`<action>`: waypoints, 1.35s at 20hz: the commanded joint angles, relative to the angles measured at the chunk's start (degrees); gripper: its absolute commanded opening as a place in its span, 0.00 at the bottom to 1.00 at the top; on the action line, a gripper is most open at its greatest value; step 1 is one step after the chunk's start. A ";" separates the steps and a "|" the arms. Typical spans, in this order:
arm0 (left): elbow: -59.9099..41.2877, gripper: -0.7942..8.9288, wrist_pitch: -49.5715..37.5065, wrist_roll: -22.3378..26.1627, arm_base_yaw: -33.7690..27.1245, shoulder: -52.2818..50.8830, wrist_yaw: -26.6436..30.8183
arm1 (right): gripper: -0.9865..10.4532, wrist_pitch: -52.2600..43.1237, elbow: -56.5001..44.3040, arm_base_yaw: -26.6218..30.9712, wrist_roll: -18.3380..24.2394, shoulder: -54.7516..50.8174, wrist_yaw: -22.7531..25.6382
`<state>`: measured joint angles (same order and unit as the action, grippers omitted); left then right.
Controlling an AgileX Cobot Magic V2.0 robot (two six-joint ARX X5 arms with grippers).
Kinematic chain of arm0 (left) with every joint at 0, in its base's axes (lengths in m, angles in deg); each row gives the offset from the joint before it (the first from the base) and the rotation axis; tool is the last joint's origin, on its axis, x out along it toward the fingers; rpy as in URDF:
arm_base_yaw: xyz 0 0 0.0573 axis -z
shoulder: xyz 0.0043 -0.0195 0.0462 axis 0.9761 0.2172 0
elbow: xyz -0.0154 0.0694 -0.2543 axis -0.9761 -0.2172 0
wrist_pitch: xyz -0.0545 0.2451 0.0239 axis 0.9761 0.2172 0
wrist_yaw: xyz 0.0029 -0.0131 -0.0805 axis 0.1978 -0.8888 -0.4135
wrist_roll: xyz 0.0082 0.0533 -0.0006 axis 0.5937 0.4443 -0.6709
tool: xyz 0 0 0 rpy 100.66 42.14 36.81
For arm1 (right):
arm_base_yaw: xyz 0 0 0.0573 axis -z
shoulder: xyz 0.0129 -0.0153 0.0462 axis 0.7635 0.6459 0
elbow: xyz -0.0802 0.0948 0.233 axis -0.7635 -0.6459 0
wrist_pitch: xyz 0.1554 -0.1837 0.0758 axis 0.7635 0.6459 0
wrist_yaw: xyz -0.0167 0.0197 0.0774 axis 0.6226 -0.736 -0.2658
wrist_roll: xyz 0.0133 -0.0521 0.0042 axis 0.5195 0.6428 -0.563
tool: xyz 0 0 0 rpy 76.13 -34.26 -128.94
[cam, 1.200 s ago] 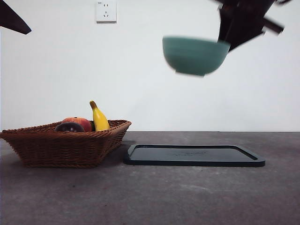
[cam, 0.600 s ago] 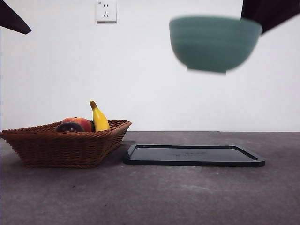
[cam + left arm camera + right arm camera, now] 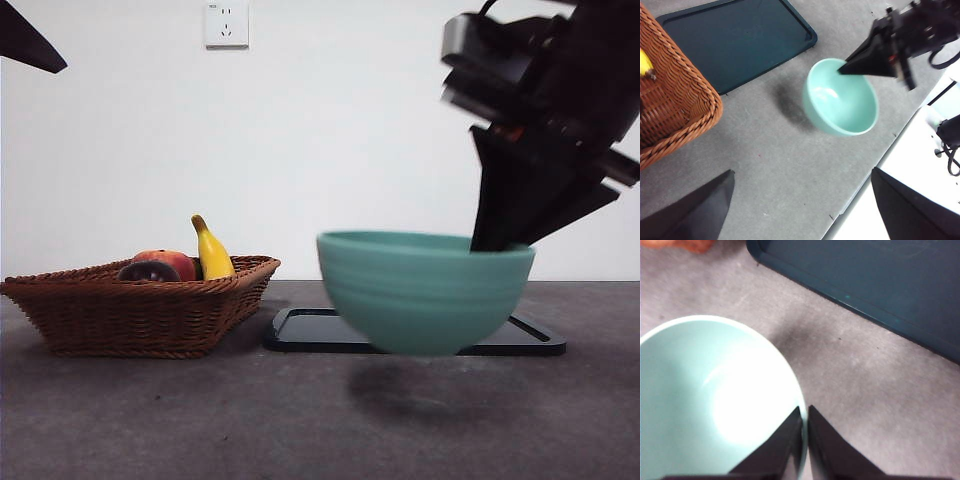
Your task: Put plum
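Bowl (image 3: 425, 292), mint green and empty, hangs nearest the front camera, just above the grey surface (image 3: 200, 420) with its shadow beneath it. Right gripper (image 3: 805, 412) has its black fingers (image 3: 827, 450) pinched on the bowl's rim, one inside and one outside, at about 3 o'clock on the rim as the front view shows it; the dark arm rises from there toward the upper right. Half a second ago the bowl was up high against the wall, so it has come down to almost surface level and now hides the middle of the tray. Behind the bowl lies the dark flat tray (image 3: 530, 340). At about 9 o'clock from the bowl, well apart, stands the woven brown basket (image 3: 140, 315). Inside it the plum (image 3: 148, 271), dark maroon, lies just beside the red-orange fruit (image 3: 172, 262), with the yellow banana (image 3: 212, 252) upright at their right; none of these has moved. Left gripper (image 3: 800, 210) waits above the surface, fingers (image 3: 695, 215) spread wide and holding nothing. Farthest back, a white wall socket (image 3: 226, 23) sits high on the wall; no writing on it can be read
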<state>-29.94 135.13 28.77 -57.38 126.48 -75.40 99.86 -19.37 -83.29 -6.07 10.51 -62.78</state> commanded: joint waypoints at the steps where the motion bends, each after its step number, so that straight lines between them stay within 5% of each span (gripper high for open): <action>1: 1.09 0.53 -0.55 1.14 0.26 0.33 -0.17 | 0.09 -1.68 0.48 -1.42 -0.61 2.91 1.20; 13: 1.09 0.53 -0.48 1.29 0.26 0.33 -0.17 | 0.09 -2.80 0.48 -2.78 -0.59 8.55 2.64; 18: 1.09 0.53 -0.48 1.29 0.26 0.33 -0.17 | 0.24 -2.19 0.48 -2.80 -0.63 8.55 2.69; 27: 1.09 0.53 -0.28 1.29 0.24 0.33 -0.17 | 0.30 0.02 2.71 -2.43 -0.55 2.54 5.62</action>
<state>-29.94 135.22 29.36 -57.38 126.48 -75.40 100.49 -17.91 -85.34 -6.07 12.87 -57.43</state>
